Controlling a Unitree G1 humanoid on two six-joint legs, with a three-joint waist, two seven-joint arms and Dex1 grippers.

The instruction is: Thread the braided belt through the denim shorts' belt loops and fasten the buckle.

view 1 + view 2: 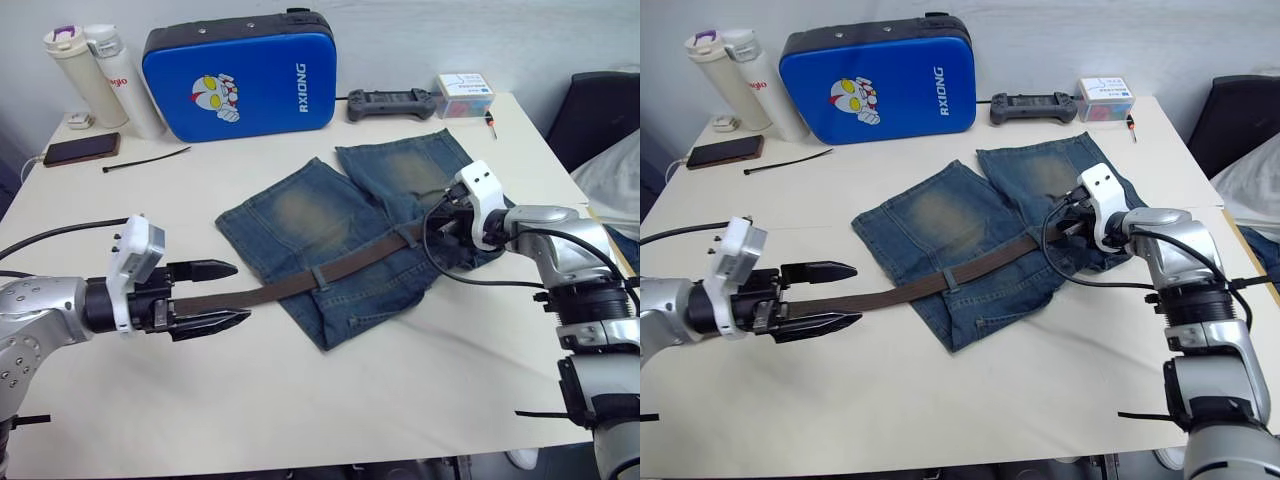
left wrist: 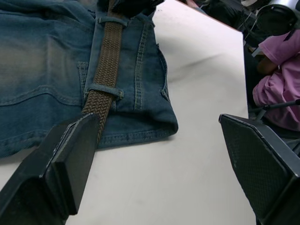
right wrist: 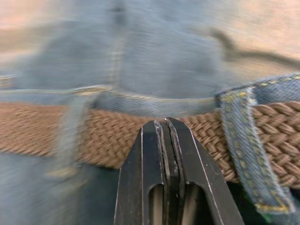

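Note:
The denim shorts (image 1: 340,225) lie flat in the middle of the white table (image 1: 330,400), waistband toward me. The braided belt (image 1: 350,262) runs along the waistband under two belt loops (image 2: 104,89), and its free end reaches out past the shorts on the left. My left gripper (image 1: 240,293) is open at that end, with the belt running along its lower finger (image 1: 215,322). My right gripper (image 3: 165,123) is shut at the waistband's right end, its tips against the belt beside a belt loop (image 3: 243,140). The buckle is hidden.
At the back stand a blue case (image 1: 240,75), two bottles (image 1: 85,75), a phone (image 1: 80,150), a black cable tie (image 1: 145,160), a controller (image 1: 392,103) and a small box (image 1: 465,95). A person in pink (image 2: 276,84) sits beyond the table's near edge.

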